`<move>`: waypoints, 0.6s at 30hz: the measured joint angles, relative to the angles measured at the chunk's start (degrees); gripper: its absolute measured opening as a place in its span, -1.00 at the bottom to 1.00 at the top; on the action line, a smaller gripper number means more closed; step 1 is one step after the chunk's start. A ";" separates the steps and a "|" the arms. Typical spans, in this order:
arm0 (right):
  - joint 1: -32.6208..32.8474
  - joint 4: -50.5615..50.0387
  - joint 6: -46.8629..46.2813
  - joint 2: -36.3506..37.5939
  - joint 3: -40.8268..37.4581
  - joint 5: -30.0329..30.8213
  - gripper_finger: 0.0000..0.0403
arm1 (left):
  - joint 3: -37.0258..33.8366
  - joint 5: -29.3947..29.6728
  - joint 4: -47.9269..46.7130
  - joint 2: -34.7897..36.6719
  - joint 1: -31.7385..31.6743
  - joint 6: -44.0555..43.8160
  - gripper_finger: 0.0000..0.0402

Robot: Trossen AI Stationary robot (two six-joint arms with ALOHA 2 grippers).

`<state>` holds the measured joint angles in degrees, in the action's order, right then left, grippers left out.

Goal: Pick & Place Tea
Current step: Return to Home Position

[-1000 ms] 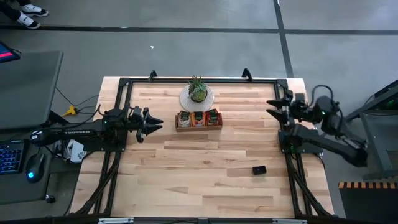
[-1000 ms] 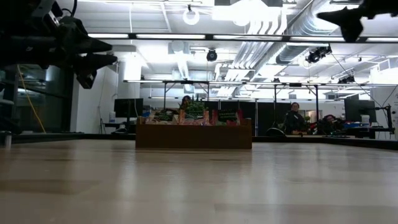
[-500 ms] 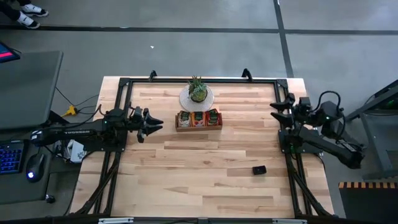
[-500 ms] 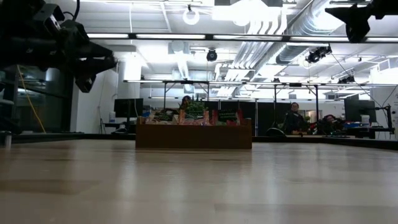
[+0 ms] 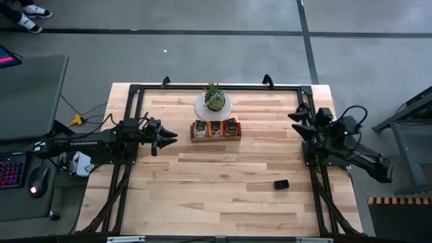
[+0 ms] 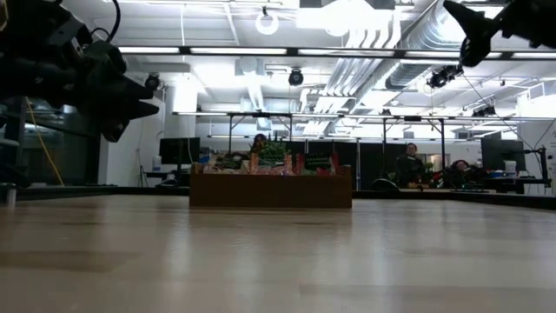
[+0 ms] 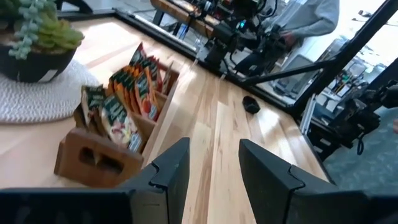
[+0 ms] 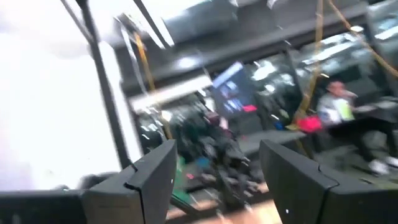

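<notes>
I'm holding my left gripper (image 5: pixel 170 137) and right gripper (image 5: pixel 295 122) open and empty at the sides of the table (image 5: pixel 223 202) (homing step, I judge), the tea (image 5: pixel 214 128) sitting in the tray (image 5: pixel 216 139), so next I'm only needing to park both arms

The pale wooden desk (image 5: pixel 202 196) has a black metal frame (image 5: pixel 175 87) along its edges. A brown three-compartment tray (image 5: pixel 216 140) stands on the planks. Just behind the tray lies a round pale mat (image 5: pixel 200 108), close to its back wall. A small black block (image 5: pixel 281 183) lies well apart from the tray, nearer the front and to its right.
</notes>
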<state>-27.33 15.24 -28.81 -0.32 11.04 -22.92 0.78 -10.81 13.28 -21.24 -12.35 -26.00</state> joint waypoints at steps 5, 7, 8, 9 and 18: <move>0.88 15.99 -6.06 0.02 -8.89 -0.98 0.11 | 0.00 -0.02 -2.05 -0.02 0.01 0.00 -0.31; 2.15 16.89 -6.75 0.02 -10.48 -0.34 0.11 | 0.00 -0.04 -2.60 -0.02 0.01 0.00 -0.31; 2.97 15.24 -6.04 0.00 -10.28 0.17 0.12 | 0.00 -0.10 -2.96 -0.02 0.01 0.00 -0.31; 3.86 14.05 -5.05 0.00 -10.12 0.93 0.12 | 0.00 -0.15 -3.25 -0.02 0.00 0.00 -0.31; 14.38 0.53 6.29 -0.61 -10.12 24.02 0.12 | 0.00 -0.13 -3.63 -0.02 0.02 0.00 -0.31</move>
<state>-12.95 15.77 -22.51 -0.93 0.93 1.10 0.78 -10.94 9.65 -21.26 -12.34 -26.00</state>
